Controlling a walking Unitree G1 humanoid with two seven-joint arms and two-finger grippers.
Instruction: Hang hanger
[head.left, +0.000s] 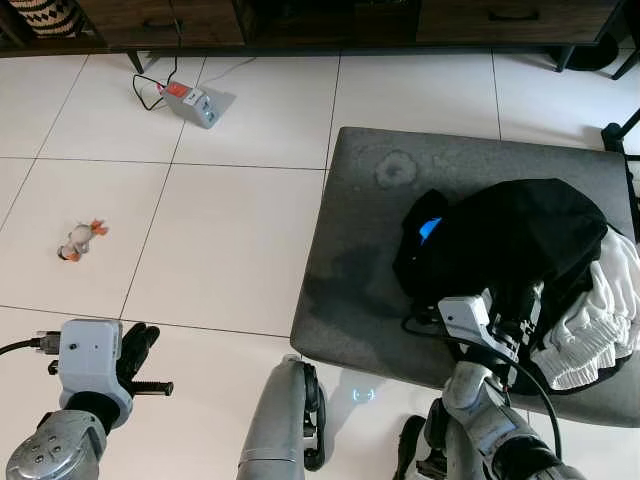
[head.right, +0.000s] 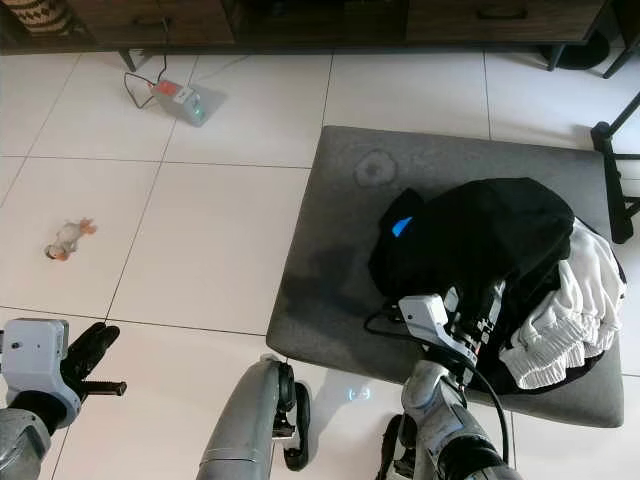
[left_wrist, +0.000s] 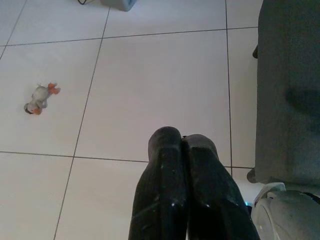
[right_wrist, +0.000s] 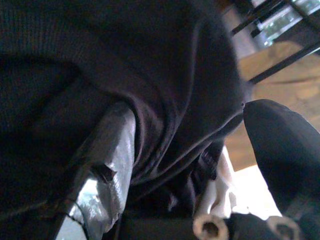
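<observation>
A pile of clothes lies on the right side of a grey cushioned ottoman (head.left: 360, 250): a black garment (head.left: 510, 235) on top and white ruffled fabric (head.left: 600, 315) under it. My right gripper (head.left: 528, 305) is pushed into the near edge of the pile. In the right wrist view its fingers (right_wrist: 107, 150) stand apart with a fold of the black garment (right_wrist: 165, 100) between them. The thin black curved line (head.left: 420, 326) beside the pile is the cable of my right wrist camera. My left gripper (left_wrist: 182, 142) is shut and holds nothing, high over the floor at my left.
A small toy duck (head.left: 80, 240) lies on the white tiles at left. A grey box with a red label (head.left: 192, 102) and its cable sit near the dark cabinet (head.left: 330, 20) at the back. A black stand leg (head.left: 620, 135) is beside the ottoman's far right.
</observation>
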